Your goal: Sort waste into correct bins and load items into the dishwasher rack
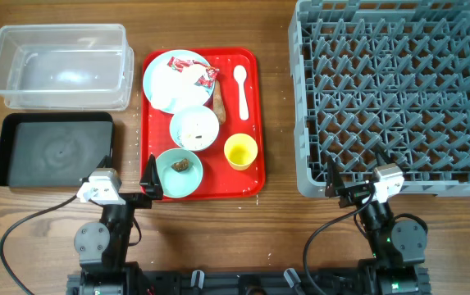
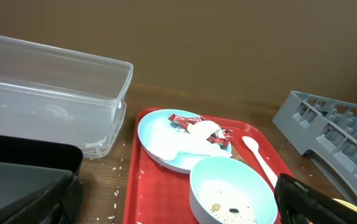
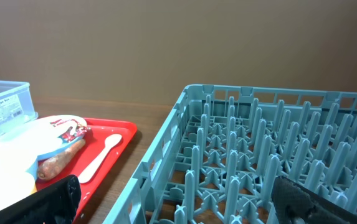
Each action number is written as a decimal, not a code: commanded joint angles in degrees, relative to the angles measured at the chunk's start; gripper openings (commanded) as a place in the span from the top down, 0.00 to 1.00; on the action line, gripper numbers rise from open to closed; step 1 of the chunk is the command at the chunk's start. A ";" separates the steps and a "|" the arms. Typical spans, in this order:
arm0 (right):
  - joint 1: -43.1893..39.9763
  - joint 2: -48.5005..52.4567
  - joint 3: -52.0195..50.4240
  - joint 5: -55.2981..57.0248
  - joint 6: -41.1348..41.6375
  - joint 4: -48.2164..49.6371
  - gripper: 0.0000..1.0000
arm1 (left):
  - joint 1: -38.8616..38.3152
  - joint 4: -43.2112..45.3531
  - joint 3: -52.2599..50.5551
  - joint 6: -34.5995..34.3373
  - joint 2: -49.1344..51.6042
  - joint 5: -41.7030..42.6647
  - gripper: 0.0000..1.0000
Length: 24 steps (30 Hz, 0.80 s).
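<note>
Red tray (image 1: 253,123) bearing a light blue plate (image 1: 154,88) with a red-and-white wrapper (image 1: 203,74) and white paper (image 1: 173,78), a white spoon (image 1: 242,88), a brown stick (image 1: 219,105), a light blue bowl (image 1: 175,127) speckled with white rice (image 1: 193,133), a pale green bowl (image 1: 163,182) holding a brown lump (image 1: 180,165), and a yellow cup (image 1: 240,151). Grey rack (image 1: 399,90) with a regular grid pattern of pegs; clear tub (image 1: 62,70); black tray (image 1: 54,149). Table (image 1: 276,238): brown wood grain.
</note>
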 commanded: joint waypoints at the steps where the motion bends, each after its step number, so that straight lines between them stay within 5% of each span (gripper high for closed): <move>1: 0.31 -0.50 -0.09 0.94 0.70 0.13 0.00 | -0.24 0.00 -0.48 0.92 -0.46 -0.74 0.00; 24: 0.28 -0.35 2.43 -2.16 0.61 6.56 0.00 | -0.24 3.26 0.46 0.33 -0.46 3.17 0.00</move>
